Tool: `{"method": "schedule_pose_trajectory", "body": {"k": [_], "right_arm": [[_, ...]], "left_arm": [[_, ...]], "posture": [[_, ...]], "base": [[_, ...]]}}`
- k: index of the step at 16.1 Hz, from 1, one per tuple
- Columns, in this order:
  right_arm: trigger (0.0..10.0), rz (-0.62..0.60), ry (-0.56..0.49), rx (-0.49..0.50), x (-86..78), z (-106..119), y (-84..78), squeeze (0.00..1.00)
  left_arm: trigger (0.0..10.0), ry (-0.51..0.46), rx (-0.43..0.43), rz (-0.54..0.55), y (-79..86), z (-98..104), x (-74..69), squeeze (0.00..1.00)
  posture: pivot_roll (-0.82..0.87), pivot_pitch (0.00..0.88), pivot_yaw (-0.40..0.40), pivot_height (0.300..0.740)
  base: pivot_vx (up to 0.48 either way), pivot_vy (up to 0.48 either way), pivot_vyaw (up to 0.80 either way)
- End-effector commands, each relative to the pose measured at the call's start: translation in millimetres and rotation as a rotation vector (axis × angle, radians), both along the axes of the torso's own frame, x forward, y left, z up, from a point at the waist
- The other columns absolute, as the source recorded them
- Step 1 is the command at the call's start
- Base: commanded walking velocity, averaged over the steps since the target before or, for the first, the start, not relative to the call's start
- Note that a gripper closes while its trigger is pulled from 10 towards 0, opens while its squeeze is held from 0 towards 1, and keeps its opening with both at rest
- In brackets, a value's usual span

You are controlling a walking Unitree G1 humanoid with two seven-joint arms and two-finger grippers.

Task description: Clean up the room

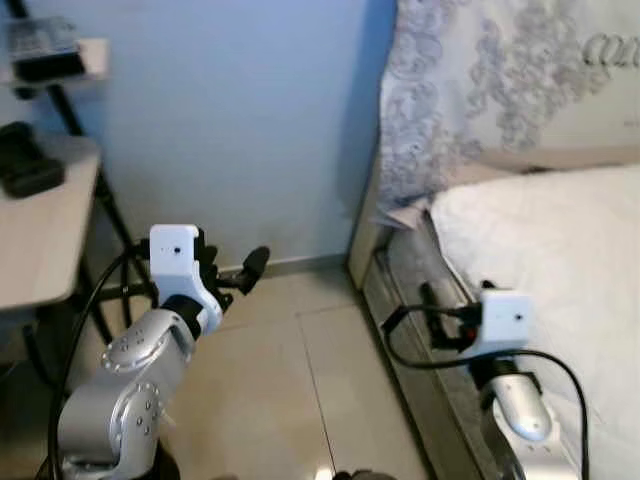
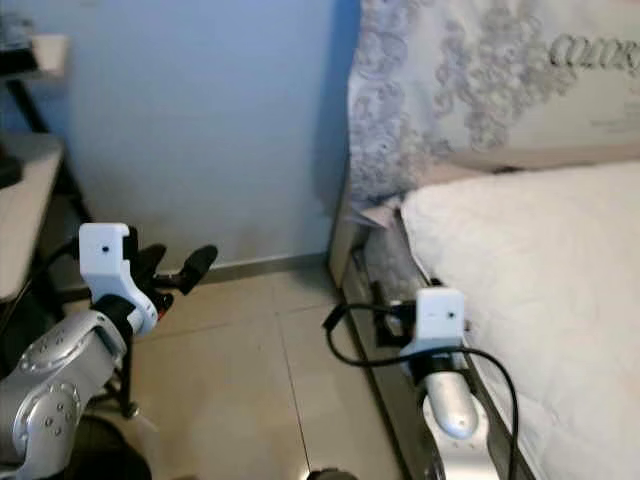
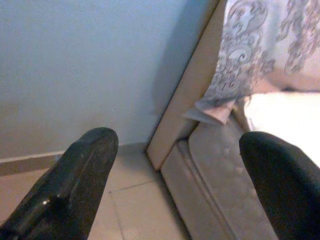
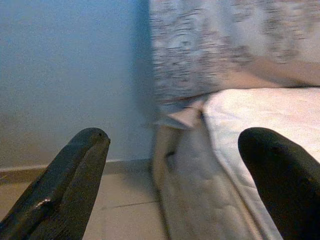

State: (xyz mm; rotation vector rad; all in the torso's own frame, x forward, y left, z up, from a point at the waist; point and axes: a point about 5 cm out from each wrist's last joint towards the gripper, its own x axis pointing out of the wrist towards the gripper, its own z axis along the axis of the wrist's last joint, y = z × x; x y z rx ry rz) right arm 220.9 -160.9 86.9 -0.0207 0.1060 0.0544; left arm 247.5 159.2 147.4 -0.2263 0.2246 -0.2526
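Patterned cloth (image 1: 480,90) draped over headboard

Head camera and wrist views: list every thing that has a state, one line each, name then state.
left gripper: open, empty, raised over the floor.
right gripper: open, empty, by the bed edge.
patterned cloth: draped over the headboard, a corner hanging over the mattress end.
white mattress: bare on top.
side table: dark items on it.

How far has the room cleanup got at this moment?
Nothing looks done yet. Both claws are open and hold nothing: the left claw is raised over the tiled floor, and the right claw points along the bed edge beside the mattress. Still to tidy: dark items on the side table and the patterned cover draped over the bed's head.
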Motion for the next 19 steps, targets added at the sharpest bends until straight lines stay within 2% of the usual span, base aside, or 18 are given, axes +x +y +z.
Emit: {"method": "schedule_pose_trajectory", "body": {"k": [1,2,3,4,6,8,11,13,14,19], "right_arm": [[10.0,0.008,0.016,0.044,3.0,-0.2,2.4,0.00],[10.0,0.021,0.020,0.065,10.7,-0.9,9.6,0.00],[10.0,0.022,0.015,0.063,12.8,-0.6,10.8,0.00],[10.0,0.016,0.025,0.080,17.0,-3.6,10.0,0.00],[10.0,0.026,0.027,0.074,20.2,-3.2,10.9,0.00],[10.0,0.031,0.017,0.064,25.6,-1.3,9.8,0.00],[10.0,0.013,0.025,0.068,27.9,-6.5,5.9,0.00],[10.0,0.016,0.032,0.067,26.5,-9.3,8.7,0.00],[10.0,0.015,0.032,0.068,26.5,-9.2,9.3,0.00],[10.0,0.001,0.029,0.074,25.8,-9.8,7.9,0.00]], "left_arm": [[10.0,-0.004,-0.006,-0.009,-4.6,-3.4,-3.6,0.00],[10.0,-0.041,0.040,-0.031,-11.2,-9.8,-4.7,0.00],[10.0,-0.038,0.034,-0.040,-13.3,-11.8,-4.4,0.00],[10.0,-0.059,0.093,-0.075,-17.3,-10.5,-2.9,0.00],[10.0,-0.061,0.085,-0.098,-19.7,-8.8,-1.9,0.00],[10.0,-0.109,0.116,-0.120,-16.0,-5.8,2.2,0.00],[10.0,-0.169,0.131,-0.166,-18.0,-0.4,4.2,0.00],[10.0,-0.177,0.131,-0.195,-22.2,-0.6,4.1,0.00],[10.0,-0.173,0.099,-0.189,-22.5,-1.5,4.7,0.00],[10.0,-0.112,0.117,-0.200,-20.2,-19.3,8.8,0.00]], "posture": [[0.06,0.000,-0.065,0.740],[0.06,0.000,-0.069,0.740],[0.06,0.000,-0.069,0.740],[0.06,0.000,-0.065,0.740],[0.05,0.000,-0.058,0.740],[0.04,0.000,-0.044,0.740],[0.04,0.000,-0.032,0.740],[0.04,0.000,-0.030,0.740],[0.03,0.000,-0.030,0.740],[0.02,0.000,-0.028,0.740]], "base": [[0.000,0.000,-0.70],[0.000,0.000,-0.68],[0.000,0.000,-0.68],[0.000,0.000,-0.68],[0.000,0.000,-0.68],[0.000,0.000,-0.68],[0.000,-0.480,-0.68],[0.000,-0.480,-0.68],[0.000,0.000,-0.68],[0.000,0.000,-0.68]]}}
